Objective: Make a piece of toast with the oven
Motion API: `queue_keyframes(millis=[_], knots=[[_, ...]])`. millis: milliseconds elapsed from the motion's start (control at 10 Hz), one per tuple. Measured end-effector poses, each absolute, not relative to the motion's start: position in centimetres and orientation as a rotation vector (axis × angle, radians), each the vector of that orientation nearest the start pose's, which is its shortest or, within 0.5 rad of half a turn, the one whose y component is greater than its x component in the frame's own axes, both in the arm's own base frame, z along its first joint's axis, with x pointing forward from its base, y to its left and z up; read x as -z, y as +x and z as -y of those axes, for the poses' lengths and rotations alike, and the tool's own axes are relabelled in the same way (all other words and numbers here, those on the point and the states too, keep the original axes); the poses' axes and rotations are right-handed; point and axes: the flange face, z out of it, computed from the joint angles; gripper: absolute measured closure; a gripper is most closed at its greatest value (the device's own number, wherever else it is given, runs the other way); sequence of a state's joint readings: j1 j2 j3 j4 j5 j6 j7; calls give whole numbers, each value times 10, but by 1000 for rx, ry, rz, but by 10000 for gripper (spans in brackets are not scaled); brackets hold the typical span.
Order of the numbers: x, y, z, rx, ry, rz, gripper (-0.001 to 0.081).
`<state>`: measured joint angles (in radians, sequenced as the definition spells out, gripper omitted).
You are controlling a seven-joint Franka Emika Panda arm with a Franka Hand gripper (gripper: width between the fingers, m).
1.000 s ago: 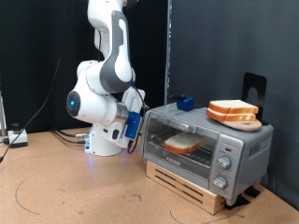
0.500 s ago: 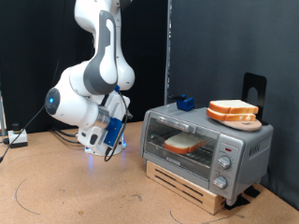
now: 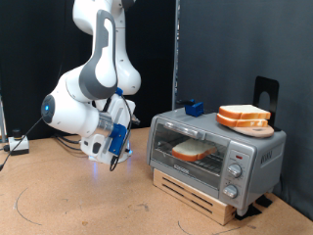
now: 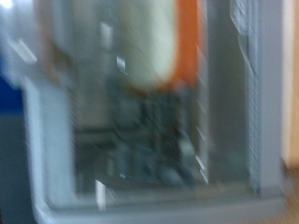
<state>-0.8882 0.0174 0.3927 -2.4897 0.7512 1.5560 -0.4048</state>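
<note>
The piece of toast [image 3: 190, 150] lies on the rack inside the oven [image 3: 215, 155], door shut. My end effector [image 3: 118, 157] has drawn farther back to the oven's left, above the bench [image 3: 78, 201]; I cannot tell its grip state. Loading appears complete.
</note>
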Motion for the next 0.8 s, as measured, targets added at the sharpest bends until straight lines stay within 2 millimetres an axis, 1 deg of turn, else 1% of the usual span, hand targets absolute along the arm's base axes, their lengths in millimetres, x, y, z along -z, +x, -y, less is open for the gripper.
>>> queue_keyframes(millis=[200,300,400,500,600,800], knots=[[-278,385,101,-601,-1927,-432,-3],[-278,397,97,-614,-1917,-435,-3],[-277,413,92,-576,-1916,-481,-3],[-275,420,89,-556,-1922,-510,-3],[-275,418,88,-565,-1920,-503,-3],[-279,438,76,-474,-1818,-490,-3]])
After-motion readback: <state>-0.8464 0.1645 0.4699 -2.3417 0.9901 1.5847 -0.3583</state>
